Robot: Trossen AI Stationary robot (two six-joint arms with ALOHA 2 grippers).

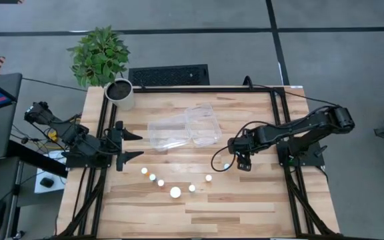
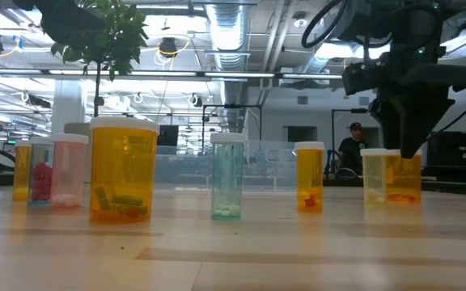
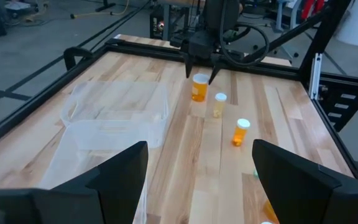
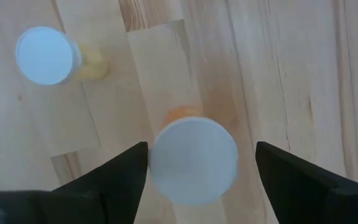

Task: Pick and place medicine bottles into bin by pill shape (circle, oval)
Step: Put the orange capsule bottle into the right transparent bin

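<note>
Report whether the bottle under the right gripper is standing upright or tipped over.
Upright. The orange bottle stands on the table with its white cap on top, between the open fingers of the right gripper, which do not touch it.

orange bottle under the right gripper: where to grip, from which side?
From straight above. The bottle stands upright with its round white cap up, sitting between the open fingers of the right gripper. Probably best to drop lower and close on the orange body just under the cap. A neighbouring bottle stands apart, so the fingers look clear of it.

The wooden table (image 1: pixel 245 207) carries the bin (image 1: pixel 182 127), medicine bottles (image 1: pixel 175 192) and a plant pot (image 1: pixel 120 94).
</note>
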